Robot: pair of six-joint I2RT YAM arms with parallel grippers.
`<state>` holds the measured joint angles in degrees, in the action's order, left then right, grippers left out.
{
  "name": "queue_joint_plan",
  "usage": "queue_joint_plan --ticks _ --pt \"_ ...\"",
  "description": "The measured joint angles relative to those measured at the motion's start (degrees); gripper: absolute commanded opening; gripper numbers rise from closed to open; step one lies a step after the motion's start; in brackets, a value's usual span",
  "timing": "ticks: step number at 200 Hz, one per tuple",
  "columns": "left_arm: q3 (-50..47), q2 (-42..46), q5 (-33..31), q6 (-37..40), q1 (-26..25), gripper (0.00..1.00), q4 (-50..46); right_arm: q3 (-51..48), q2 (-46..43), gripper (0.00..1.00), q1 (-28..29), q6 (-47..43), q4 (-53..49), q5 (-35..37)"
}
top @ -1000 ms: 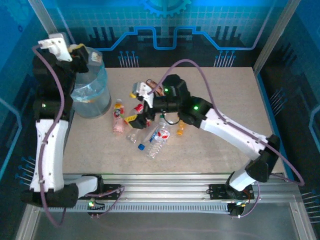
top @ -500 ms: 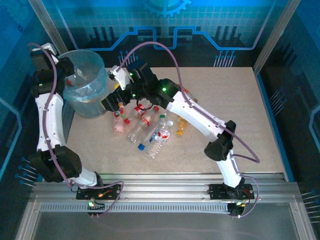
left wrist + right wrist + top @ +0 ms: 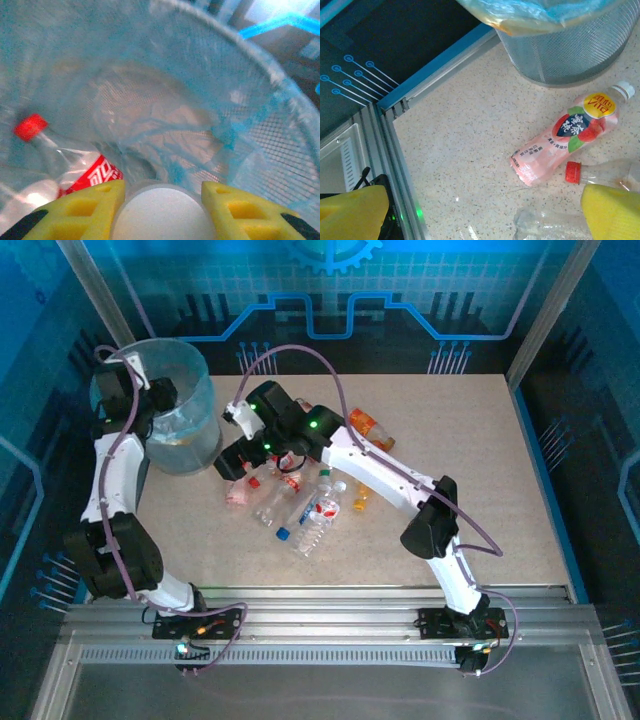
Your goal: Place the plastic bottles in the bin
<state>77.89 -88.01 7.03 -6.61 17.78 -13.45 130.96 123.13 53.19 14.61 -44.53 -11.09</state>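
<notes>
The bin, a grey mesh bucket with a pale blue-green bag, stands at the table's back left. My left gripper hangs over its mouth, its yellow fingers shut on the pale round end of a plastic bottle. Inside the bin lies a clear bottle with a red cap and red label. My right gripper stands wide open high over the table beside the bin, nothing between its fingers. A pink bottle and a clear red-capped bottle lie just right of it.
Several more bottles lie in a loose pile mid-table, with an orange one farther back. The table's aluminium front rail runs well away from my right gripper. The right half of the table is bare.
My left gripper has come down from above the bin to its mouth. My right arm has swung left from the bottle pile to beside the bin, uncovering the orange bottle behind it.
</notes>
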Motion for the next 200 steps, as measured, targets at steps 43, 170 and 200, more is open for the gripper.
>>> queue_joint_plan --ticks 43,170,200 --pt "-0.2 -2.5 0.8 -0.6 -0.4 0.13 0.5 -2.0 -0.1 1.0 0.0 0.2 0.1 0.3" --pt "8.4 -4.8 -2.0 -1.0 0.0 0.73 -4.0 -0.2 -0.6 1.0 0.0 -0.7 -0.1 0.4" --pt "11.8 -4.9 -3.1 -2.1 0.8 0.72 -6.5 -0.2 -0.7 1.0 0.0 -1.1 -0.7 0.5"
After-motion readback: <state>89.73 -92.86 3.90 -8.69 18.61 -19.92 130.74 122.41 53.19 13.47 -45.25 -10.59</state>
